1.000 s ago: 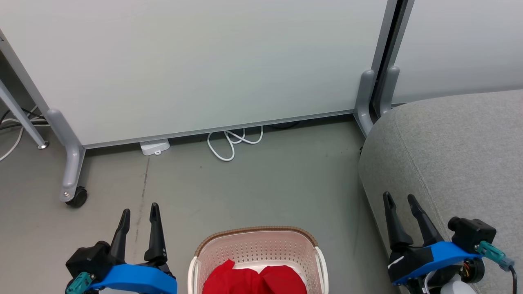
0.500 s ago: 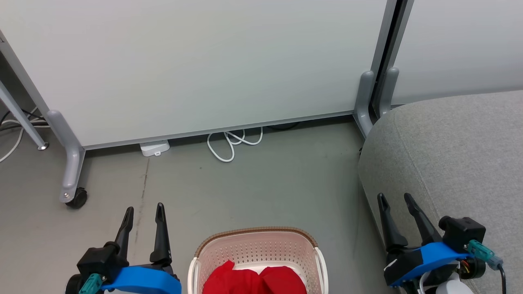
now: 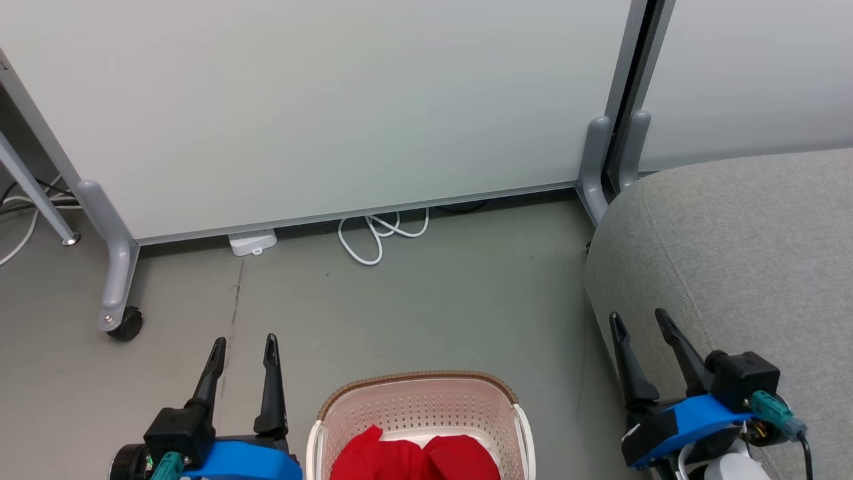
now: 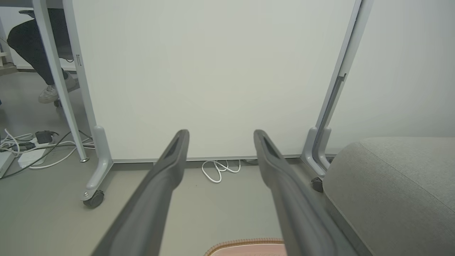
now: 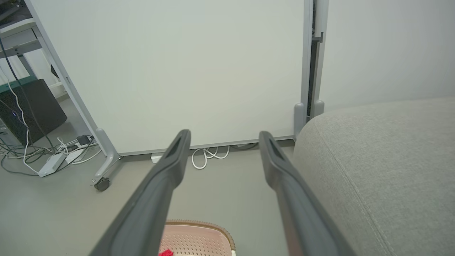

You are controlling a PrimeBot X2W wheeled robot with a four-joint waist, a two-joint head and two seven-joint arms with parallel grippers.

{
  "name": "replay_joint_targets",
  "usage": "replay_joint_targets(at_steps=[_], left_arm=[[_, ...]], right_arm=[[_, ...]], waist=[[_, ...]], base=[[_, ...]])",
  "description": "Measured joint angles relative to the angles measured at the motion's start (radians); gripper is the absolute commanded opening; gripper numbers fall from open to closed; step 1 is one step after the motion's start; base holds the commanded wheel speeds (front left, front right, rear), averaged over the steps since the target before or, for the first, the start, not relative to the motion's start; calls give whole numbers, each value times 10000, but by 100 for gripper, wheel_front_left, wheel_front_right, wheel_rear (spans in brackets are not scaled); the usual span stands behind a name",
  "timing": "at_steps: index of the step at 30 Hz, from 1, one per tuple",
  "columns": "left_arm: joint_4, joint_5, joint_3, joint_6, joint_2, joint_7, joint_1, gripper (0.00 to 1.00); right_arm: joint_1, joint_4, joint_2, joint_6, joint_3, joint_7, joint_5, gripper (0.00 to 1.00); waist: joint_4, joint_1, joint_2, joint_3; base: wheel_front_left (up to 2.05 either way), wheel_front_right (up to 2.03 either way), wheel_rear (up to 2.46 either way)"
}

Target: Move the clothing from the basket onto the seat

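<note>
Spread fingers (image 3: pixel 272 383) either side of the basket (image 3: pixel 420 375), red clothing (image 3: pixel 413 460) inside.
The left gripper (image 3: pixel 244 340) and right gripper (image 3: pixel 636 315) each hold their two dark fingers wide apart and empty. The left hangs over the floor (image 3: pixel 426 300) just left of the basket, the right in front of the grey seat (image 3: pixel 746 253). The head view shows the clothing heaped in the cream basket; the right wrist view catches a red scrap of it, the left wrist view the basket's brown rim. The left wrist view adds a person's shoe (image 4: pixel 49 93) beyond the white partition (image 3: pixel 333 100); the right wrist view adds a tangle of cables (image 5: pixel 67 149).
</note>
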Motion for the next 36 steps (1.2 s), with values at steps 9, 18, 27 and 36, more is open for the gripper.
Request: replay_joint_targets(at_steps=[9, 18, 27, 36], left_arm=[[-17, 539, -23, 27, -10, -167, 42, 100], [-15, 679, -38, 27, -27, -207, 44, 100], [38, 648, -25, 25, -44, -207, 55, 100], [972, 558, -111, -104, -13, -201, -158, 100]], right_arm=[[-42, 31, -8, 2, 65, -184, -566, 100], [-49, 8, -12, 4, 109, -230, -721, 100], [-45, -31, -13, 12, 171, -217, -700, 100], [-614, -360, -17, 12, 715, -215, -606, 100]], waist=[[-12, 0, 0, -4], [12, 0, 0, 6], [-3, 0, 0, 82], [-435, 0, 0, 829]], base=[[0, 0, 0], [0, 0, 0], [0, 0, 0], [0, 0, 0]])
